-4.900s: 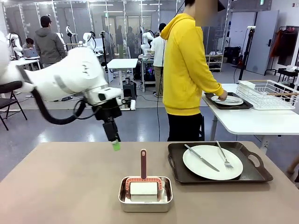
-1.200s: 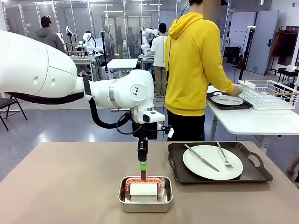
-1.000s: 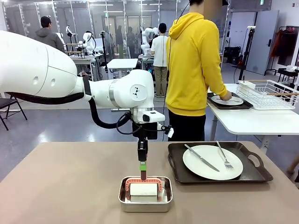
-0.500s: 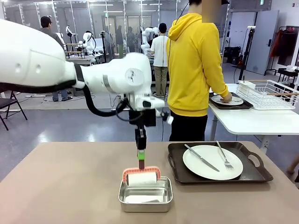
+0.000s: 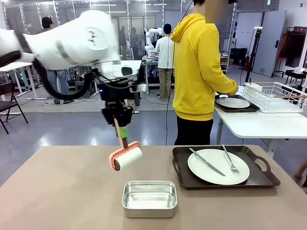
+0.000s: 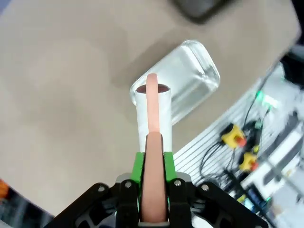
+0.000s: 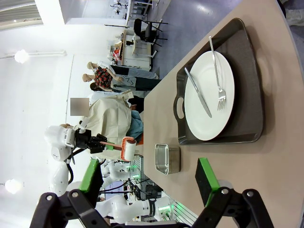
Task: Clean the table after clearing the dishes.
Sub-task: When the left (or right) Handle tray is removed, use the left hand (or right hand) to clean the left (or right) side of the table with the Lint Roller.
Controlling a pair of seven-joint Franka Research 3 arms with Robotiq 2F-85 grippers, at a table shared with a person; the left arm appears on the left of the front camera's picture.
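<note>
Glossy grey floor (image 5: 62, 129), glass partitions (image 5: 139, 19), white side table (image 5: 259, 125) with wire rack (image 5: 278, 93), black folding chair (image 5: 6, 103) at left.

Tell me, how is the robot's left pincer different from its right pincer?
The left pincer is shut on the handle of the lint roller; the right pincer is open and holds nothing. The left pincer hangs above the table near the steel pan; the right pincer faces the tray with the plate. Both are black with green pads.

L gripper (image 6: 153, 159) clamps pink handle (image 6: 152, 109) of white roller (image 6: 141, 118), above table (image 6: 61, 95); steel pan (image 6: 192, 80) just beyond roller.
</note>
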